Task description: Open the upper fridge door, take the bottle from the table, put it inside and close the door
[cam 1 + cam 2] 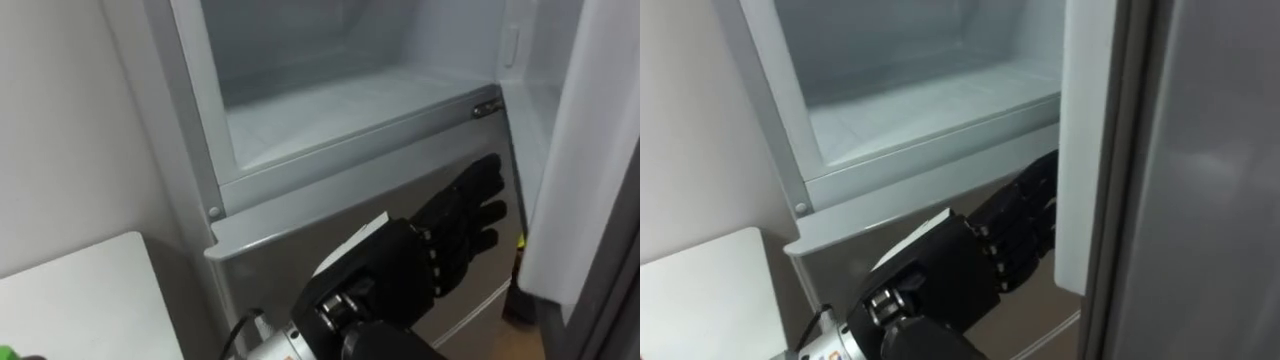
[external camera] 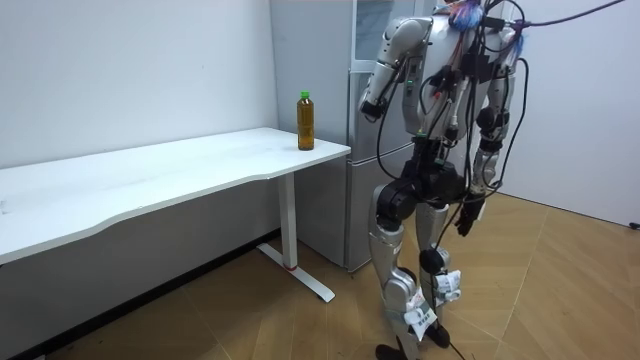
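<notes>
**Left hand at the fridge front, bottle on the table**

The fingers (image 1: 480,192) of the left hand (image 1: 432,240) are stretched out nearly straight and lie close beside one another, pinching nothing. They reach up and to the right across the front of the lower door (image 1: 290,245), just below the sill of the upper compartment (image 1: 340,105). Whether they touch the door's surface cannot be told. In the right eye view the fingertips pass behind the edge of the open upper door (image 1: 590,150), which stands swung out at the right.

The back of the hand faces the camera, and its arm comes in from the bottom edge of the eye views. Above it the upper compartment stands open, with a pale floor and walls.

To the robot's left a corner of the white table (image 1: 80,290) shows. In the room view the bottle (image 2: 305,120) stands upright on that table near the corner nearest the fridge, with a green cap and amber contents — well apart from both hands.

The robot stands upright, close before the fridge, with the table on its left. Its left arm is raised — its right hand (image 2: 468,215) hangs low by its side, too small there to tell how it is set.
</notes>
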You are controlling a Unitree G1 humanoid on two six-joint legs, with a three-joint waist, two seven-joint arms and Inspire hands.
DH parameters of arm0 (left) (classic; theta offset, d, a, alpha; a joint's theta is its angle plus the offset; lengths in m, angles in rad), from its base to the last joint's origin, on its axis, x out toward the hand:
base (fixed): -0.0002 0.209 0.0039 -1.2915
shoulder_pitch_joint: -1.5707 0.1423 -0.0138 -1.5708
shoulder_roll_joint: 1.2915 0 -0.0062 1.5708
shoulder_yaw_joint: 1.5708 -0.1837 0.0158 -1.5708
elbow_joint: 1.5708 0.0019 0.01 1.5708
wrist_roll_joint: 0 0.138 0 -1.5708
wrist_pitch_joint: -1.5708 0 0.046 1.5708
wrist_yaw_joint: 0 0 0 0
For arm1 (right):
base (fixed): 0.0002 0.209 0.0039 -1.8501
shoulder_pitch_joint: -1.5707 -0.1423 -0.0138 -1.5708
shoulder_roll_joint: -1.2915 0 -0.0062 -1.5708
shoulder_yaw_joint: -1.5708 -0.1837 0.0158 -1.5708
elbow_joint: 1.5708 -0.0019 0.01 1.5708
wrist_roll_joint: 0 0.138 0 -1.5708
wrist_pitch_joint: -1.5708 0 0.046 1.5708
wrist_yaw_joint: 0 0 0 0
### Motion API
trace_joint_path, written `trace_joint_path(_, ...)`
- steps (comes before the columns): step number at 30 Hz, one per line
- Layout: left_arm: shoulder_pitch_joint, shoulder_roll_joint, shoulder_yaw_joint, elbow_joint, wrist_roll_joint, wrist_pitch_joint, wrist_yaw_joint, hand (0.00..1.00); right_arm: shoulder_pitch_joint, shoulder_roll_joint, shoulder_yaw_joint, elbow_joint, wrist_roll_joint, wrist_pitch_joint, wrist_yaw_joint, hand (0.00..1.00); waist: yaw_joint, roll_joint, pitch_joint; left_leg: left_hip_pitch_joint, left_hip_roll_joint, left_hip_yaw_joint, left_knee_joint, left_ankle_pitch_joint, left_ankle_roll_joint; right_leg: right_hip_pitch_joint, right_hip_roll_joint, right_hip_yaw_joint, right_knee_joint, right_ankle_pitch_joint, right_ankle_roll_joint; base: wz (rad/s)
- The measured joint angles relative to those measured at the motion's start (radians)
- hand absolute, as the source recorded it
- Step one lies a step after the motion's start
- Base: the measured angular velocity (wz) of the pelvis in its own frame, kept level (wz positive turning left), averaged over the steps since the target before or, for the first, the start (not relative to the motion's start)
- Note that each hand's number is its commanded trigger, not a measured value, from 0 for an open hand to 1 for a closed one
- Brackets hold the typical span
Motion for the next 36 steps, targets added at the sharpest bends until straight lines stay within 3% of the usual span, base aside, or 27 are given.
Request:
trace_joint_path(4,-0.006,-0.005,-0.010,0.013,0.000,0.000,-0.002,0.00,-0.005,-0.003,0.015,0.008,-0.004,0.005,0.003,0.00,-0.007,-0.006,0.0038,-0.001,0.004,0.028,0.002,0.001,-0.001,-0.008,0.004,0.008,-0.001,0.001,-0.002,-0.09)
trace_joint_path(14,-0.018,-0.030,-0.028,0.019,-0.001,0.009,-0.002,0.00,-0.005,-0.012,0.015,0.033,-0.014,0.064,-0.002,0.00,-0.018,-0.008,0.0032,-0.006,0.013,0.078,0.007,0.001,-0.002,-0.035,0.014,0.049,0.004,0.005,-0.007,-0.15)
trace_joint_path(25,-0.096,-0.030,-0.042,0.092,-0.001,0.015,-0.001,0.00,-0.010,-0.012,0.014,0.023,-0.031,0.064,-0.013,0.00,-0.028,0.005,-0.0043,-0.011,0.039,0.085,0.028,-0.010,-0.023,-0.036,0.030,0.053,0.008,0.012,-0.020,-0.05)
trace_joint_path(27,-0.096,-0.031,-0.042,0.106,-0.001,0.015,-0.002,0.00,-0.013,-0.013,0.013,0.022,-0.034,0.063,-0.013,0.00,-0.046,0.006,-0.0050,-0.010,0.042,0.089,0.035,-0.014,-0.030,-0.038,0.037,0.054,0.015,0.013,-0.020,-0.09)
trace_joint_path(36,-0.096,-0.032,-0.042,0.118,-0.002,0.014,-0.001,0.00,-0.006,-0.019,0.014,0.020,-0.034,0.062,-0.017,0.00,-0.048,0.012,-0.0032,-0.001,0.044,0.110,0.036,-0.013,-0.030,-0.036,0.040,0.065,0.016,0.017,-0.028,-0.08)
